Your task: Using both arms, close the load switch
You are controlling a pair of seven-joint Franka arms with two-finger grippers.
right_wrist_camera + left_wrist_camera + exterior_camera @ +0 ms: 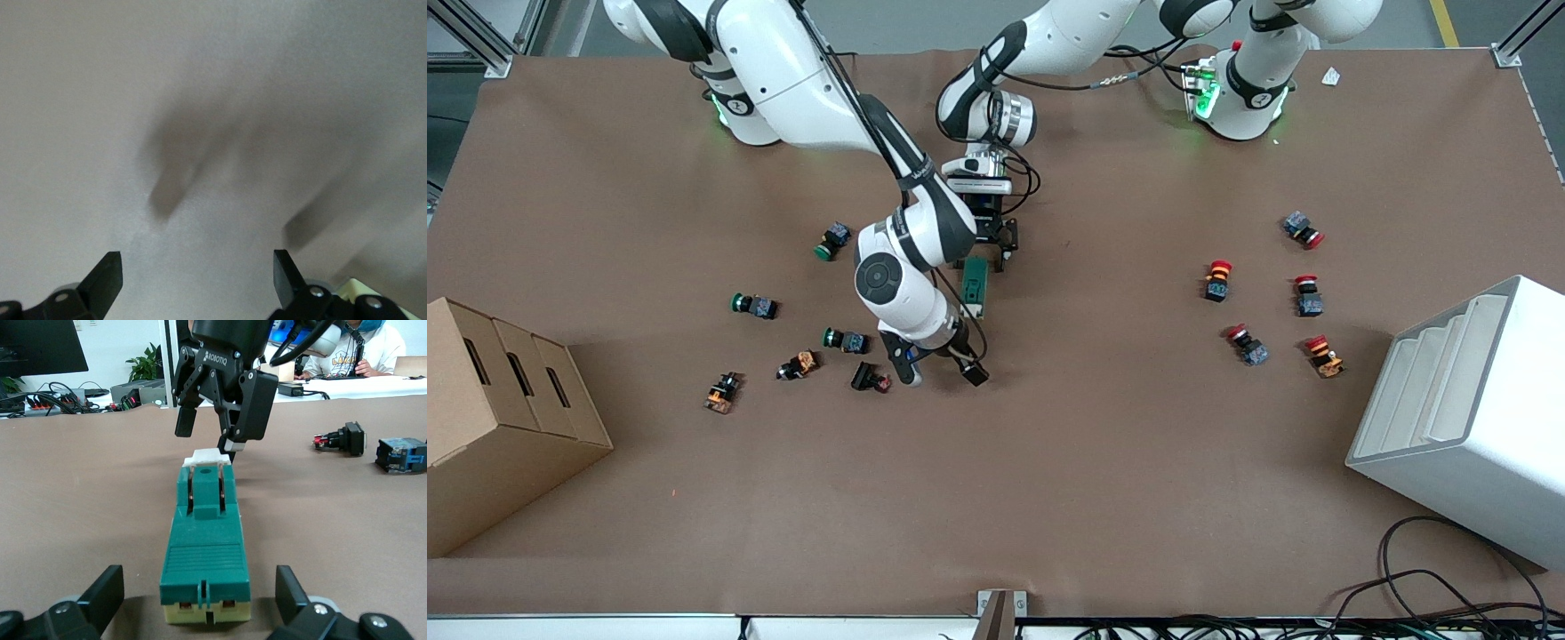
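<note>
Where the load switch point(976, 286) lies near table point(1103, 462) centre, its white lever tab point(207, 456) end points toward front cam. Left gripper point(996, 240) sits at its other end, fingers point(100, 595) apart. Left wrist view shows right gripper point(208, 430) open at the tab, one fingertip touching; front view shows the right arm point(889, 267) covering part of it. Green-capped push-buttons point(834, 240) lie toward right arm's end, red-capped push-buttons point(1217, 280) toward left arm's.

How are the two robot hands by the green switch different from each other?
The left end effector is at the load switch's plain end, farther from the front camera. The right end effector is at its white lever end. The left end effector sits low with a finger on each side of the switch. The right end effector hangs above it, one finger close to the lever. Both are black, two-fingered and open.
</note>
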